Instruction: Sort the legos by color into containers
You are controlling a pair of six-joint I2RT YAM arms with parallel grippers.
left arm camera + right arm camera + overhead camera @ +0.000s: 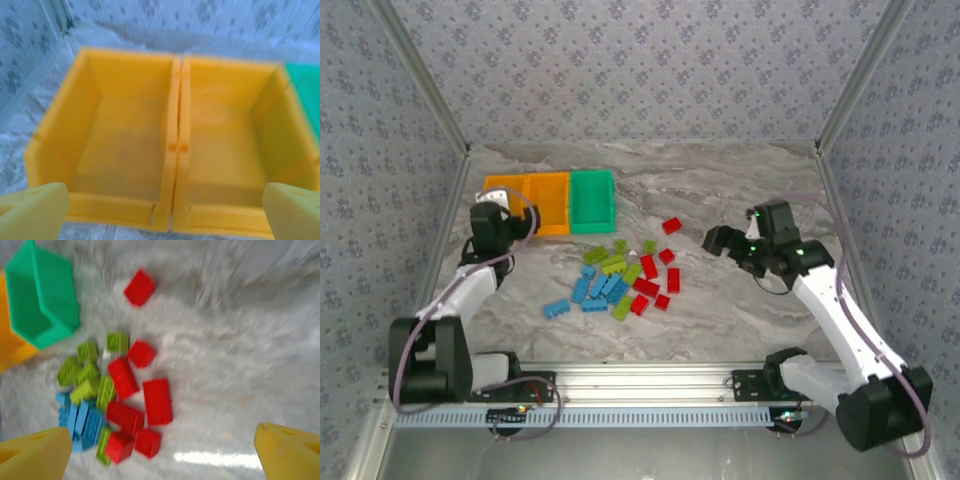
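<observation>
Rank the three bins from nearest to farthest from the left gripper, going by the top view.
1. Left orange bin: far-left end of the row; the left gripper overlaps its near edge in this view.
2. Middle orange bin: next along, right beside the first on its right.
3. Green bin: right end of the row, on the side towards the brick pile.

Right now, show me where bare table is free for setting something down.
Bare table lies right of the green bin, behind the lone red brick; another strip runs between the lego pile and the front rail. Crowded: the pile itself.
</observation>
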